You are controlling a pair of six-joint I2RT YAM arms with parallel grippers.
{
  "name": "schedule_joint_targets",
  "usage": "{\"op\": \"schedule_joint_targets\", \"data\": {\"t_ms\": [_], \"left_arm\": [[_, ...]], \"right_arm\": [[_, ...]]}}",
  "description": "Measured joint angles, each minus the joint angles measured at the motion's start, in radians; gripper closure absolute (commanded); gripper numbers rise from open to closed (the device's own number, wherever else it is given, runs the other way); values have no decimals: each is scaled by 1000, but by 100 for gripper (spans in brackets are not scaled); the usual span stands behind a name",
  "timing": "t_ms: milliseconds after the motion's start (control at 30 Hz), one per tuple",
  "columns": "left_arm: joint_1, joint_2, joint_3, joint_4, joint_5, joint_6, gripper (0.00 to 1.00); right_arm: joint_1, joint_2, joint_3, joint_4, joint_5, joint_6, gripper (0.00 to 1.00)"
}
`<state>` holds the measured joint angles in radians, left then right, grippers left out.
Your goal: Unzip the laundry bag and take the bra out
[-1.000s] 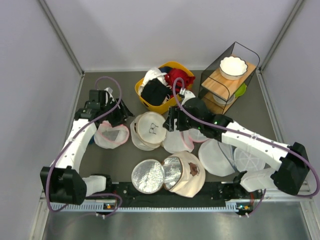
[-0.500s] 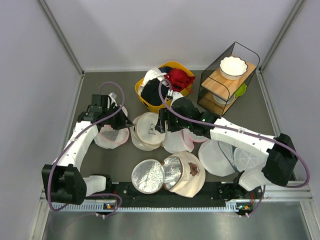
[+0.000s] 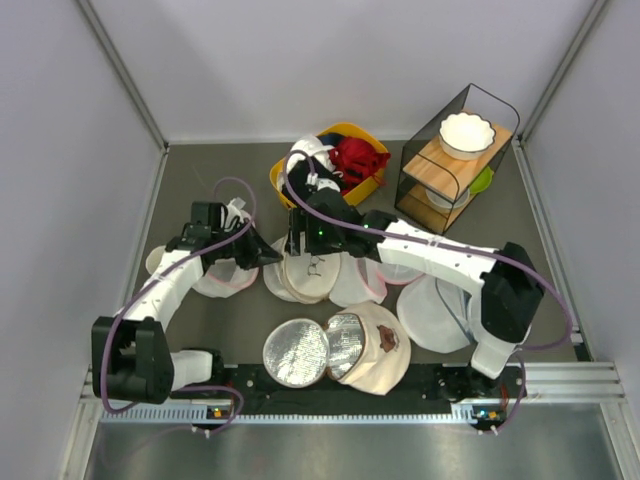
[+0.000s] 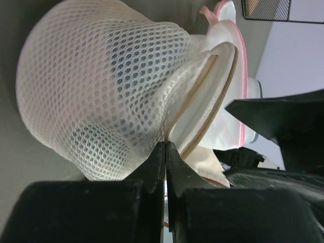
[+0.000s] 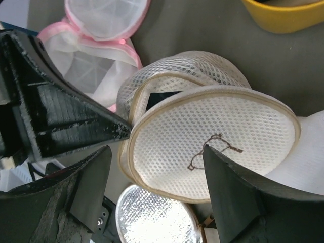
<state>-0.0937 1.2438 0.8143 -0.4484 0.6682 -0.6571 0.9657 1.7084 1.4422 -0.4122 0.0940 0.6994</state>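
Observation:
The laundry bag is a round cream mesh drum with a small dark glasses mark, lying mid-table. It fills the left wrist view and shows its flat face in the right wrist view. My left gripper is shut, its tips pinched on the tan zip seam at the bag's left edge. My right gripper hovers open just over the bag, jaws either side of the flat face. A dark gap shows along the zip. The bra is partly visible there.
A yellow basket of red, white and black garments stands behind the bag. Pink-trimmed mesh bags lie left and right of it. Flat white discs, silver discs and a wire rack with a white bowl surround it.
The left gripper went from open to shut and moved right onto the bag's zip edge. The right arm swung left, from right of the bag to over it.

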Motion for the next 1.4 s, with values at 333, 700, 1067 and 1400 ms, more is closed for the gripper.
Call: {"op": "schedule_joint_targets", "data": {"t_ms": [333,700,1067,1400], "left_arm": [[-6,25,-59,69,106,-34,100],[-6,15,-59,83,122,-41,100],[-6,-5,-68,90,129,-44,100],[-6,-23,-80,101,157,-45,100]], "right_arm": [[1,101,18,-31,6,69,41],[1,74,5,-42,33,80,20],[14,72,5,-37,10,88,23],[14,71,-56,-13,49,104,100]]}}
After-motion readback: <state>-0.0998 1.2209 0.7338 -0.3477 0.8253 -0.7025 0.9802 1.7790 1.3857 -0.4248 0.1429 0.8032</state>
